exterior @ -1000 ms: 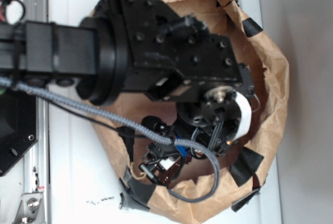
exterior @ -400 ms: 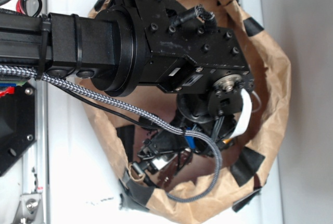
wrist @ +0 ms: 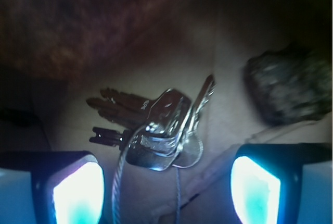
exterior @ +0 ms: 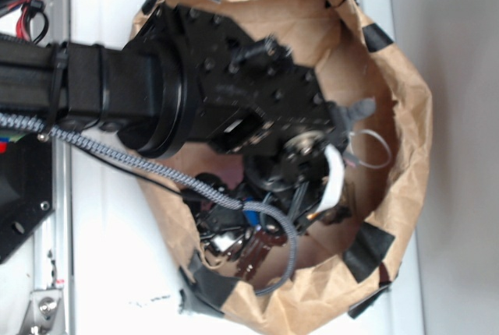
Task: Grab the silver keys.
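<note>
white table [exterior: 109, 273] carries a crumpled brown paper bag [exterior: 409, 117] lying open, its rim patched with strips of black tape [exterior: 366, 248]. from the exterior view the black robot arm [exterior: 117, 89] reaches in from the left over the bag's mouth and hides most of the inside; a grey braided cable [exterior: 117, 156] runs along it and loops down near the bag's lower edge. a thin white ring [exterior: 373, 149] shows on the bag floor just right of the wrist. the claw itself is partly visible in this view below the wrist.

in the wrist view, the claw [wrist: 166, 185] is released, its two fingers [wrist: 78, 193] glowing teal at the lower left and lower right with a wide gap between them. the silver keys [wrist: 158, 127] lie on the paper floor of the bag in that gap, a little above the fingertips and untouched by either; their blades fan out to the left and a thin wire loop trails downward from the bunch. a dark lumpy rock-like chunk [wrist: 289, 86] sits to the upper right, apart from the keys.
</note>
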